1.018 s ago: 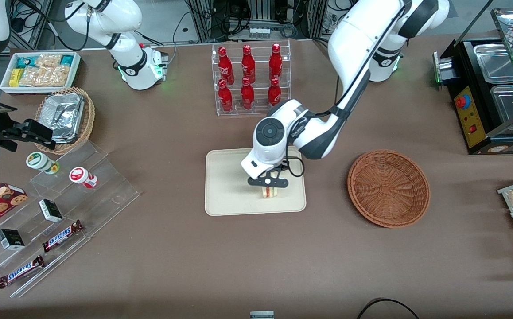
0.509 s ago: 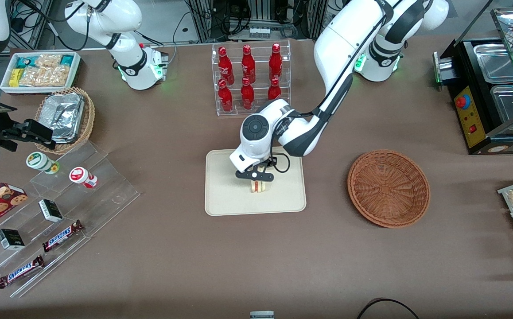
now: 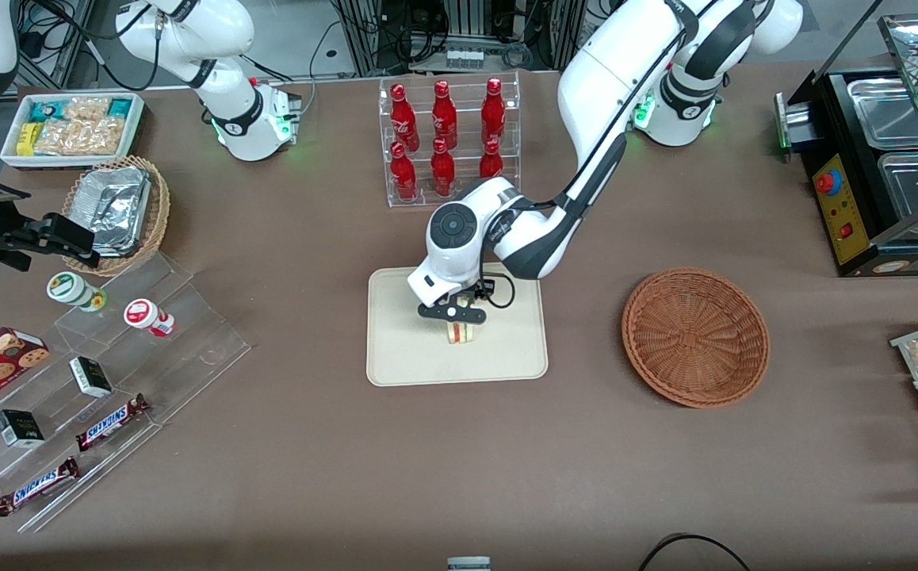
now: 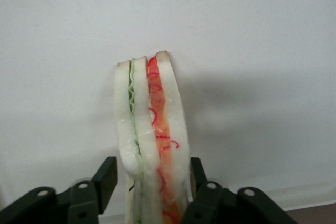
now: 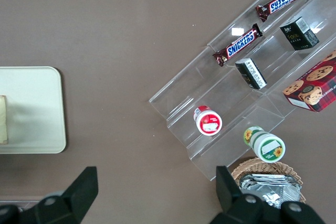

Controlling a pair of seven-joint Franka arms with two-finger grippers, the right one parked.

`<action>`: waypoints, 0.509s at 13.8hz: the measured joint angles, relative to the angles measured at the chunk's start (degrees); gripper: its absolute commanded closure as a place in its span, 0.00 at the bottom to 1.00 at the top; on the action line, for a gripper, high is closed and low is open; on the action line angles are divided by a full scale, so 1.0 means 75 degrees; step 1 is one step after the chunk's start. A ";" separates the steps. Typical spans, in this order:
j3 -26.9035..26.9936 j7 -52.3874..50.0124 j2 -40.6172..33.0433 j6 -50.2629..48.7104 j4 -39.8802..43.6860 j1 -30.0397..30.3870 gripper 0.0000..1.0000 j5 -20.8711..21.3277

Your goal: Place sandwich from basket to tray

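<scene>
Sandwich (image 4: 151,140) is a pale cream bread wedge, wavy green layer and red-orange layer along the cut edge, standing upright on edge over the tray (image 3: 403,357), near its middle. Tray is flat, smooth, cream-white, rounded corners, low rim. Gripper (image 3: 454,316) hangs just above the tray, its black fingers (image 4: 106,176) opening beside the sandwich's two bread faces, one each side, most of the wedge sticking out past the tips. Basket (image 3: 695,336), round reddish-brown woven wicker, sits well apart toward the working arm's end.
</scene>
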 measured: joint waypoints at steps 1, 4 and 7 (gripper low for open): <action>0.0018 -0.0056 -0.0024 0.0012 0.0072 0.0014 0.00 -0.0002; 0.0076 -0.0300 -0.0435 -0.0075 0.0253 0.0218 0.00 -0.0004; 0.0132 -0.0412 -0.1195 -0.0857 0.0277 0.0544 0.00 0.0001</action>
